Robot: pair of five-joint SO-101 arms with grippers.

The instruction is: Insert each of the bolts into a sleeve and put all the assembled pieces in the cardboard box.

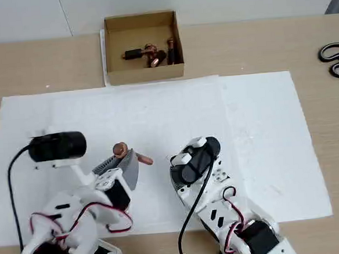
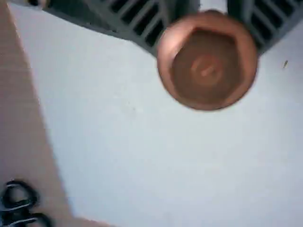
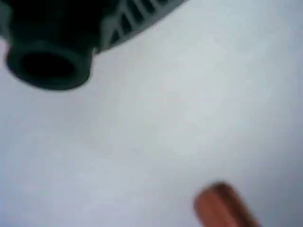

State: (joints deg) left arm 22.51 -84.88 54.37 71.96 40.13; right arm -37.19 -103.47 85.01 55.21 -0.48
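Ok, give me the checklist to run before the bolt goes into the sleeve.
1. Bolt gripped by the left hand: ok.
2. Sleeve gripped by the right hand: ok.
3. Bolt tip lined up with the sleeve's opening: not ok, the tip sits apart from it in the right wrist view.
4. Sleeve bore free of blockage: cannot tell, it shows only dark.
5. Cardboard box has bare floor beside the assembled pieces: ok.
6. Scissors away from both arms: ok.
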